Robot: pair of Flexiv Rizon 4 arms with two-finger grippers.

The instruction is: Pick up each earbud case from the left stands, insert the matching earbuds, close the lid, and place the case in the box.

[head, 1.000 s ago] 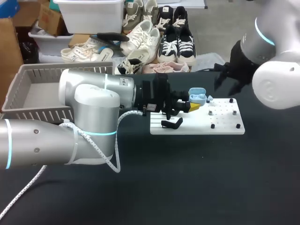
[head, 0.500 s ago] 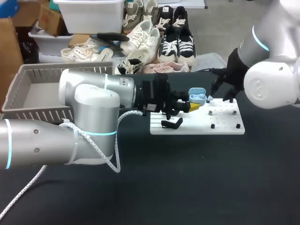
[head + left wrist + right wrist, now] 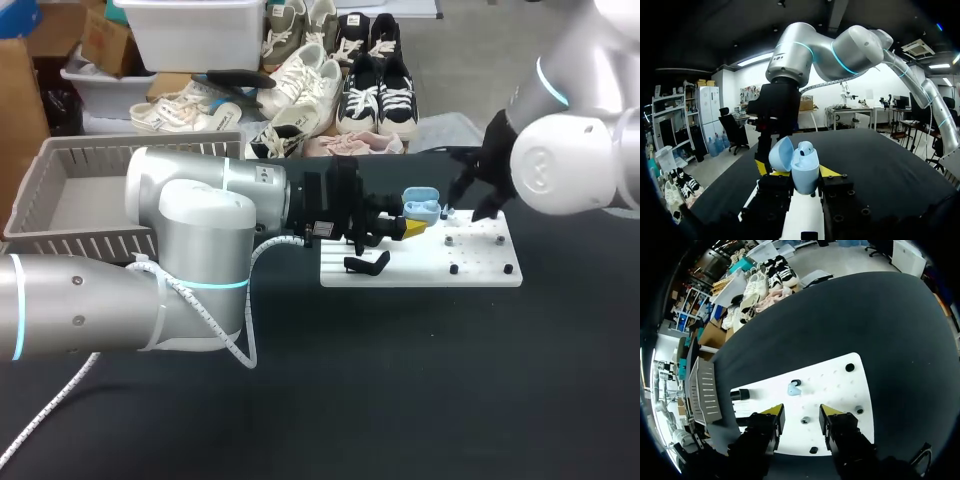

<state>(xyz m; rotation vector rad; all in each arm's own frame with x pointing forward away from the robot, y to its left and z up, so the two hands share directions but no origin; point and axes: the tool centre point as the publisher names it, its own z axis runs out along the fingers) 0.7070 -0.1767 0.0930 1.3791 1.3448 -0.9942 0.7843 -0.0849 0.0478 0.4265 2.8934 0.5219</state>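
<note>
Right hand (image 3: 800,419) open, now lower, earbud (image 3: 794,389) at 12 o'clock; left hand (image 3: 796,170) unmoved, clamped on open case (image 3: 804,172); insertion pending.

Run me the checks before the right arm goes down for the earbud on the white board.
1. Case gripped from both sides by the left end effector: ok.
2. Lid open: ok.
3. Free slot in the case: cannot tell. One seated earbud shows, and the rest of the inside is hidden.
4. Right end effector open: ok.
5. Loose earbud between the right end effector's fingers: not ok. It lies on the white board, ahead of them.
</note>
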